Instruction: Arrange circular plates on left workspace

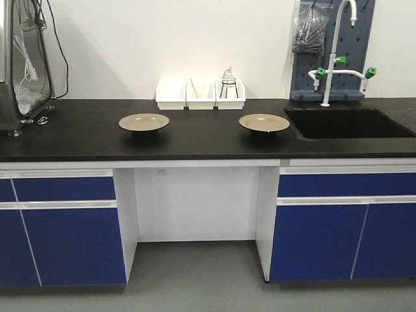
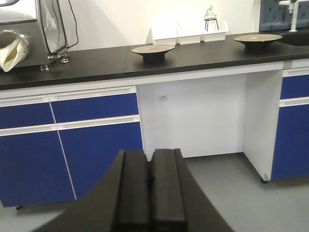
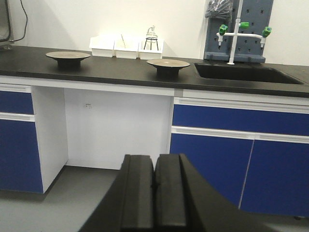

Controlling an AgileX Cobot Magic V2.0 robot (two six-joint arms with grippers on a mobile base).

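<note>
Two round tan plates with dark undersides stand on the black countertop (image 1: 78, 133). The left plate (image 1: 143, 121) is near the middle; it also shows in the left wrist view (image 2: 153, 49) and the right wrist view (image 3: 68, 56). The right plate (image 1: 264, 122) sits just left of the sink, and shows in the wrist views (image 2: 258, 38) (image 3: 168, 64). My left gripper (image 2: 149, 159) is shut and empty, above counter height in front of the cabinets, far from the plates. My right gripper (image 3: 154, 162) is also shut and empty, above counter height.
Three white bins (image 1: 200, 95) stand against the back wall, one holding a small wire stand. A recessed black sink (image 1: 348, 122) with a white tap (image 1: 335, 52) is at the right. Equipment with cables (image 1: 26, 65) stands at the far left. Blue cabinet doors (image 1: 65, 227) flank a knee gap.
</note>
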